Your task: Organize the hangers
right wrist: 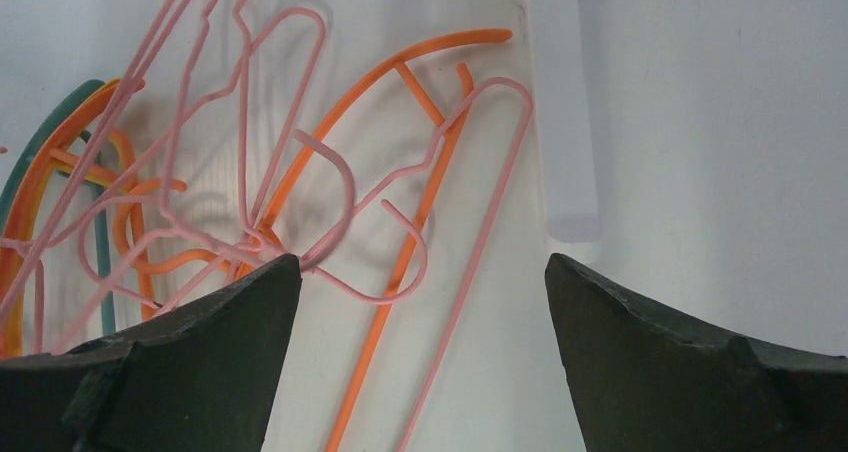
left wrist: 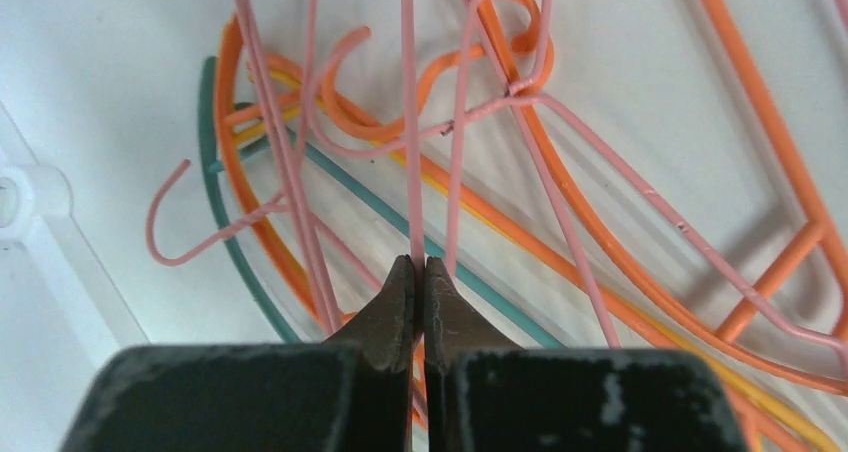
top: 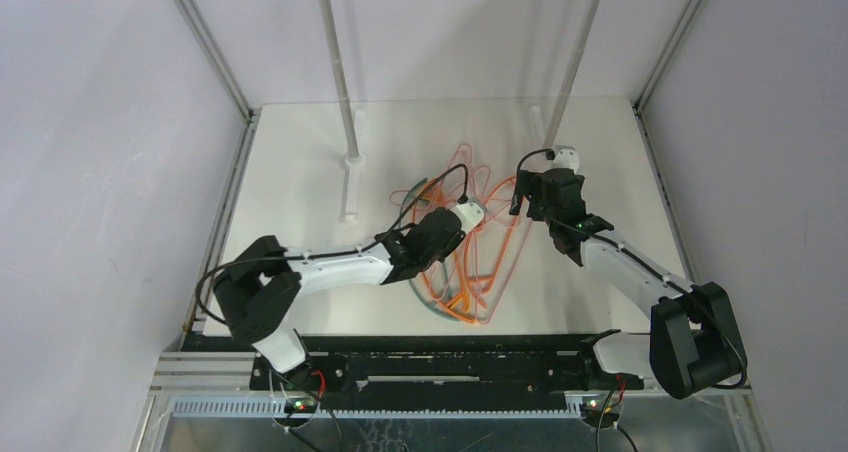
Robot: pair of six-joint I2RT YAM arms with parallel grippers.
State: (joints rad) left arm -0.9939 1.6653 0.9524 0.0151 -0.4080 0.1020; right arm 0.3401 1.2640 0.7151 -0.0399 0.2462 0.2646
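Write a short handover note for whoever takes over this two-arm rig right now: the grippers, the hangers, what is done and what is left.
Left gripper: shut on one pink wire hanger, low over the heap.
Right gripper: open and empty, over the heap's right side.
Hangers: pink, orange and teal, tangled in one heap on the table, in front of the rack.
Done: one hanger gripped; none shows on the rack.
Left: probably lift it free of the tangle, then sort the rest.
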